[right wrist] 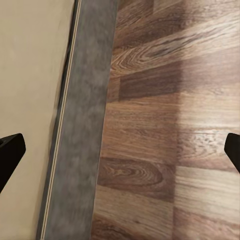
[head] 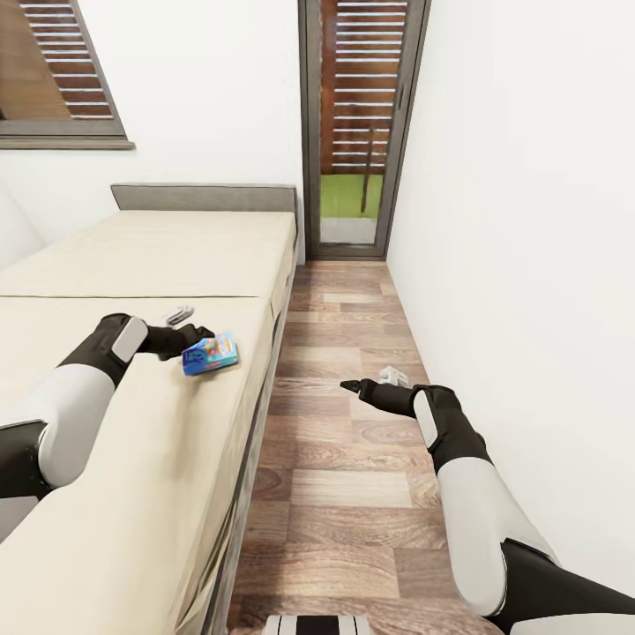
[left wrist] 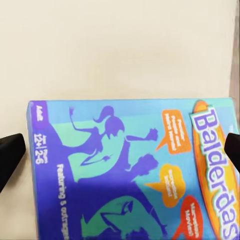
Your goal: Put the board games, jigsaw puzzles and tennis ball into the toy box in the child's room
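Left gripper (head: 196, 339) at a blue board game (head: 210, 354) near the bed's (head: 159, 256) floor-side edge

Its fingers flank the box, spread wide, not clamping it; right gripper (head: 370, 381) open above plank floor (head: 344, 494) beside the bed.

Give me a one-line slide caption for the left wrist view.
Left gripper open around the blue board game, which lies on the beige bed.

Head view looks forward and down over bed (head: 132, 265) and plank floor (head: 353, 459); left wrist close above the bed — right wrist over the bed's edge and floor.
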Available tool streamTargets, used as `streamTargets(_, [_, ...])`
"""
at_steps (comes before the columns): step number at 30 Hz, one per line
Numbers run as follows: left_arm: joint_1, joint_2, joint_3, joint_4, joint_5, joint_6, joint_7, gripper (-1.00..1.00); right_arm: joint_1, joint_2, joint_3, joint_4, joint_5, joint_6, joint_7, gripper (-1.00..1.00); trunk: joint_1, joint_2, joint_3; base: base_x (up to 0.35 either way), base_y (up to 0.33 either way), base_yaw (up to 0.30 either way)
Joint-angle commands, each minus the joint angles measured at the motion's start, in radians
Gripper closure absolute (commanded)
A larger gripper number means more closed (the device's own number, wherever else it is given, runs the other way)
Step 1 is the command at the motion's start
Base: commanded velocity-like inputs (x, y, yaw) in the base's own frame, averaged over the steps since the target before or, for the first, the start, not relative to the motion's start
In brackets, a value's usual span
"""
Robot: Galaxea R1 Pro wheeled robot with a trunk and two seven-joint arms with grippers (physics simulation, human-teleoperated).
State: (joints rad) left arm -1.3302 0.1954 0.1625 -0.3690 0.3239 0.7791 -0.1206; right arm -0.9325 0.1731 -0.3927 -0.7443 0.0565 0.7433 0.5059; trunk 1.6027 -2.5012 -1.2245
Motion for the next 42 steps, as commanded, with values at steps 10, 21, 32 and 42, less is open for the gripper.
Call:
streamTargets(10, [0.004,0.024,0.057,0.029,0.005,0.017,-0.058,-1.00,0.000,0.001,-0.006,-0.001,0.006,0.005,0.006,-1.00,0.000,0.000,-0.001,0.000,0.000,0.000])
streamTargets(21, [0.024,0.031,0.136,0.030,0.006,0.018,-0.063,-1.00,-0.001,0.001,-0.005,-0.001,0.006,0.005,0.008,-1.00,0.000,0.000,-0.001,0.000,0.000,-0.002])
streamTargets(32, [0.030,0.032,0.166,0.030,0.007,0.019,-0.065,-1.00,-0.001,0.001,-0.005,-0.001,0.006,0.005,0.008,-1.00,0.000,0.000,-0.001,0.000,0.000,-0.139])
streamTargets(42, [0.031,0.032,0.168,0.029,0.007,0.019,-0.065,-1.00,-0.001,0.001,-0.006,-0.001,0.006,0.004,0.009,-1.00,0.000,0.000,-0.001,0.000,0.000,-0.061])
